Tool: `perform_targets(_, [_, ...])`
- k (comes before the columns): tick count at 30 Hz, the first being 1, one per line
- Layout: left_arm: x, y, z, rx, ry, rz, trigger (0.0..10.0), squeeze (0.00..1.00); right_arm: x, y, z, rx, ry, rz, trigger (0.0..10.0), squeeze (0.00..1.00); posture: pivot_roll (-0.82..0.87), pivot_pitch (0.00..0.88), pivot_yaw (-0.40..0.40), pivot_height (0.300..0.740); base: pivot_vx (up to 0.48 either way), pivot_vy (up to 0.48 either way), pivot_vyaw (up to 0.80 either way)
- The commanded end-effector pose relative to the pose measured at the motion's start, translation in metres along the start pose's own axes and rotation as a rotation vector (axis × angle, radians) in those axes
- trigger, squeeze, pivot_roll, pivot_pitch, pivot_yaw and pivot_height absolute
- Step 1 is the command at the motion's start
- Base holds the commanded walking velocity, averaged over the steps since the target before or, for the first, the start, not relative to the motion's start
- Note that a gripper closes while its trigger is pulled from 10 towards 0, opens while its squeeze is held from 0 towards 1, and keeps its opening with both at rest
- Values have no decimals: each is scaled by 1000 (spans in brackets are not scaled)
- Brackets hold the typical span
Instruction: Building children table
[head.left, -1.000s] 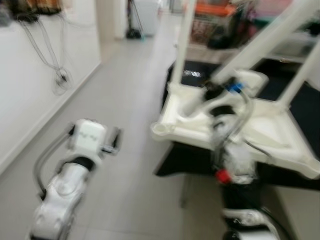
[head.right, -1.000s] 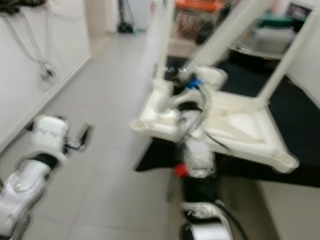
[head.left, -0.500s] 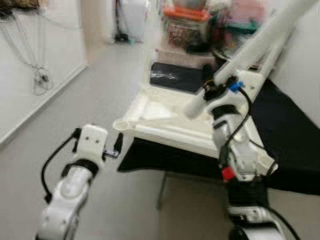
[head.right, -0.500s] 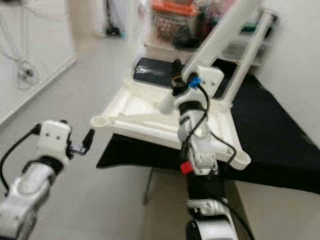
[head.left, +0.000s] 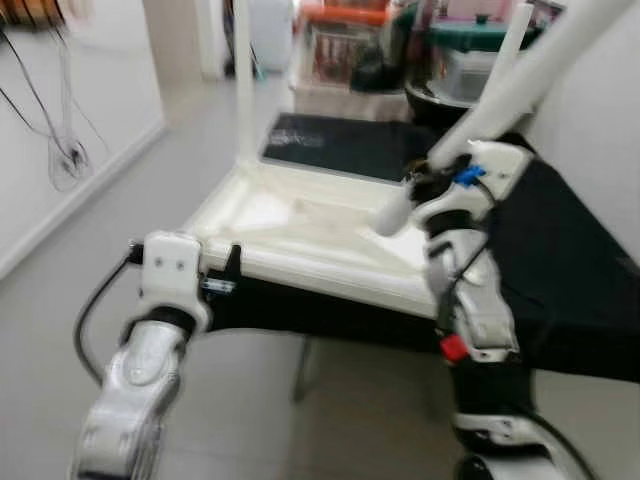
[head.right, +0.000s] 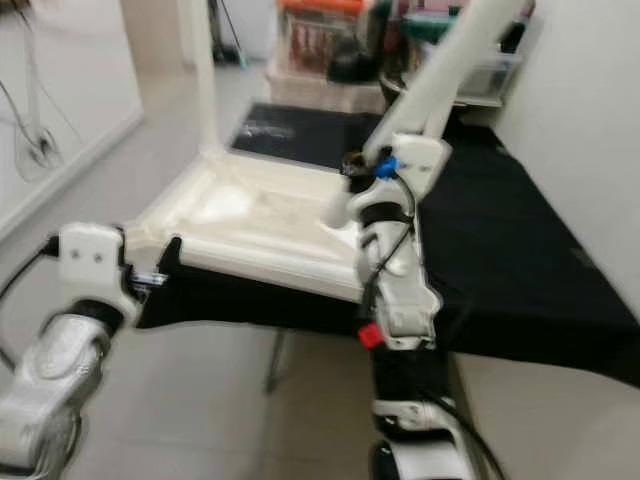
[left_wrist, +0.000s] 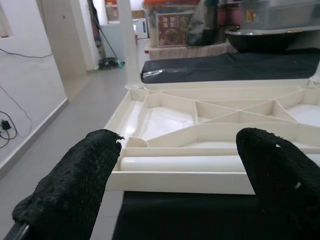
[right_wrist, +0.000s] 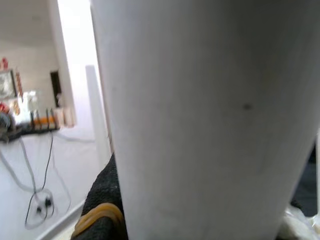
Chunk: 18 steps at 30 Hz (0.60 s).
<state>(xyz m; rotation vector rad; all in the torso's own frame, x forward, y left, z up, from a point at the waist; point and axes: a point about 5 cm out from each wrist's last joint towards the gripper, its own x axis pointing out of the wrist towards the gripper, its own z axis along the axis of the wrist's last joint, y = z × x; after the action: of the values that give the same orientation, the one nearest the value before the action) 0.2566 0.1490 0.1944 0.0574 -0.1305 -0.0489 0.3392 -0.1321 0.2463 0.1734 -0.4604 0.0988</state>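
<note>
Blk cloth (head.right: 520, 260), wall cables (head.left: 60, 150), storage boxes (head.left: 345, 50).

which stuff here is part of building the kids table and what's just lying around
Part of the job:
upturned white table top
loose white table leg in the right gripper
fitted leg
left gripper at the top's near edge

Lying about:
black cloth
storage boxes
wall cables

Ahead of left gripper (left_wrist: 175, 200): upturned white plastic tabletop (head.left: 300, 225) rim.
Left side: bare grey tiled floor (head.left: 110, 230).
</note>
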Motion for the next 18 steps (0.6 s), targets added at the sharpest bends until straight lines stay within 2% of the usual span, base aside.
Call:
perform_targets(1, [-4,-4,-1,7,10,-4,10000,0,-3,1,4,-9,-14,9,10000,0,125,10,-108,740,0,0,0])
perform_targets(7, [0,-5,4,9,-17,17,10000,0,-9,-5,0,-10,6,-16,10000,0,122,0,-105,740,0,0,0])
perform_targets(10, [5,-1,9,19,-38,29,10000,0,-8,-8,1,-10,0,-19,10000,0,121,0,-106,740,0,0,-771])
perform_targets(14, [8,1,12,33,-50,41,10000,0,-6,-6,7,-34,-41,15,10000,0,120,0,-105,740,0,0,0])
perform_targets(18, [11,4,18,31,-71,56,10000,0,-3,-1,8,-16,-41,39,10000,0,122,0,-106,740,0,0,0])
